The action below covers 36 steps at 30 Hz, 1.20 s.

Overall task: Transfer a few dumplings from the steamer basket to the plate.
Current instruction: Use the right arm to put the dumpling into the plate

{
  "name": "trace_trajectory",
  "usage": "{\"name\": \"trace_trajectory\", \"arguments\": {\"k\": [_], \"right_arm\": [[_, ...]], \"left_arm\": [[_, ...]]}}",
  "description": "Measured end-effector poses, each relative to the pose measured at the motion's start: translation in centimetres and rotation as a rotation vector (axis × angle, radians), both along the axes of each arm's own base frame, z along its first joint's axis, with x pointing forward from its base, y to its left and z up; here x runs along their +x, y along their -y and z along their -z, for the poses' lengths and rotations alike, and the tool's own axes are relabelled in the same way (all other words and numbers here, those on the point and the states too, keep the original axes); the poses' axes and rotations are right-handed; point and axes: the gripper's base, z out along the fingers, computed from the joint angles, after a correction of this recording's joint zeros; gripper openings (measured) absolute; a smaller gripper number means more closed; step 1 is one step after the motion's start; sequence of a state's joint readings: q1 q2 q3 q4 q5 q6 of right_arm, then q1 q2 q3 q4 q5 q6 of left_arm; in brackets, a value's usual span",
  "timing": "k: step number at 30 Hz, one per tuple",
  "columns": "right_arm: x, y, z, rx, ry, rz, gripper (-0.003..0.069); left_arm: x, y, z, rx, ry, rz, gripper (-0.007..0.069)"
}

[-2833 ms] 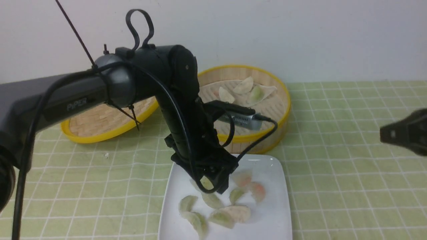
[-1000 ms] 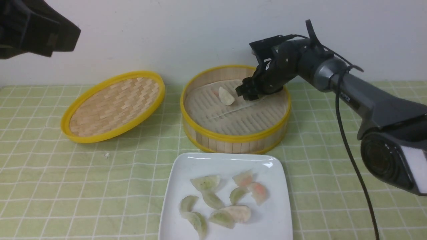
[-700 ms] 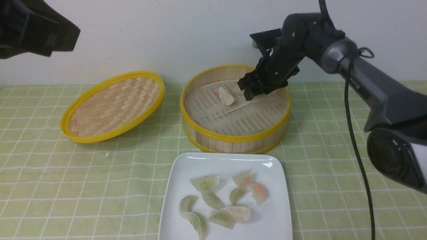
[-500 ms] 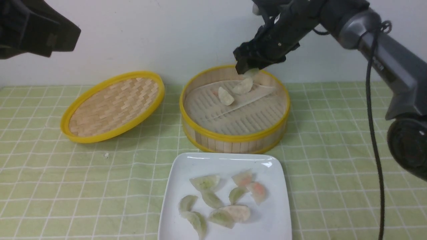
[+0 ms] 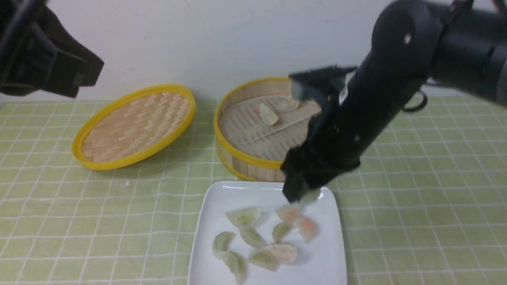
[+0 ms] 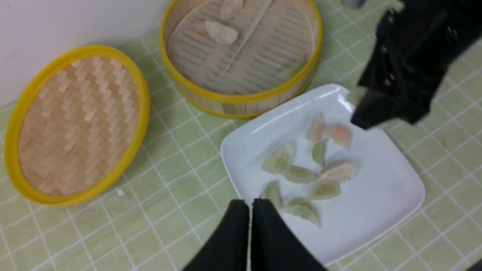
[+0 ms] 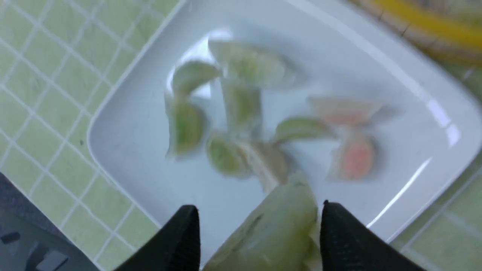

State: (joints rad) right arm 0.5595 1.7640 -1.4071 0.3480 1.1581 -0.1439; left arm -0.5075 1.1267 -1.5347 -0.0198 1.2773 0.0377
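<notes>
— Green checked cloth (image 5: 79, 221) covered the table, with a pale wall (image 5: 237, 39) behind. What was the right gripper (image 5: 303, 192) doing above it?

— Its jaws stood wide, but they were not free. They pressed on both flanks of one greenish dumpling (image 7: 278, 229), which filled the gap between them. The width looked to be the dumpling's own.

— How low was it held?

— The plate (image 5: 326, 261) lay directly beneath the jaws, which still hung well above its far edge. They would probably go lower first, so the soft piece would drop only a little and neither bounce nor tear.

— What lay around the jaws?

— A loose cluster of dumplings (image 5: 252, 237) already sat on the plate, just on the camera's side of the gripper. Most were green and a couple pinkish. The nearest pink one (image 5: 291, 212) was almost under the held piece, so a release right there risked stacking one on another. The bare corner beside it looked the kinder spot.

— And farther out?

— The steamer basket (image 5: 241, 158) stood behind the gripper, just past the plate, so each carry was short. Two pale dumplings (image 5: 268, 114) remained at its far side. Its woven lid (image 5: 134, 126) lay tilted well off to one side, leaving the basket open to reach into.

— The other arm?

— The left gripper (image 6: 250, 205) was pinched fully together on nothing. It was raised high and well away on the lid's side, seemingly parked to keep the path clear.
</notes>
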Motion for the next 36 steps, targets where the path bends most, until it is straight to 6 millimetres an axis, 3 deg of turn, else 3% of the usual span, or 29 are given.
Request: {"name": "trace_trajectory", "arguments": {"k": [4,8,13,17,19,22,24,27,28,32,34,36], "right_arm": [[-2.0,0.0,5.0,-0.066,-0.107,0.067,0.0377],[-1.9,-0.2,7.7,-0.102,-0.147,0.09,0.0377],[-1.4,-0.4,9.1,-0.111,-0.157,0.132,0.0407],[-0.7,-0.4,8.3,-0.129,-0.118,0.143,0.054],[-0.3,-0.5,7.2,-0.127,-0.091,0.155,0.0575],[-0.3,-0.4,4.6,-0.107,-0.045,0.169,0.0562],[-0.8,0.2,1.8,-0.087,0.004,0.191,0.0499],[-2.5,1.9,-3.1,-0.04,0.111,0.238,0.0346],[-3.5,2.8,-5.5,-0.011,0.172,0.267,0.0254],[-7.5,6.5,-11.9,0.102,0.359,0.371,0.0052],[-11.4,9.7,-15.4,0.202,0.509,0.432,0.0005],[-14.1,12.0,-16.7,0.275,0.627,0.457,-0.0007]], "left_arm": [[0.3,0.2,1.4,0.024,-0.043,0.0,-0.0006],[0.4,0.2,1.9,0.032,-0.062,0.001,-0.0006],[0.4,0.3,2.0,0.033,-0.066,0.001,-0.0006],[0.4,0.3,2.0,0.03,-0.068,0.003,-0.0006],[0.4,0.3,2.0,0.03,-0.068,0.003,-0.0006],[0.2,0.2,1.9,0.031,-0.059,0.007,-0.0006],[-0.1,0.0,1.7,0.03,-0.047,0.01,-0.0006],[-0.7,-0.3,1.4,0.029,-0.026,0.016,-0.0006],[-0.9,-0.5,1.2,0.027,-0.018,0.019,-0.0006],[-1.2,-0.6,1.1,0.025,-0.007,0.022,-0.0006],[-1.3,-0.7,1.0,0.021,0.0,0.022,-0.0006],[-1.6,-0.8,0.8,0.013,0.007,0.022,-0.0006]]}}
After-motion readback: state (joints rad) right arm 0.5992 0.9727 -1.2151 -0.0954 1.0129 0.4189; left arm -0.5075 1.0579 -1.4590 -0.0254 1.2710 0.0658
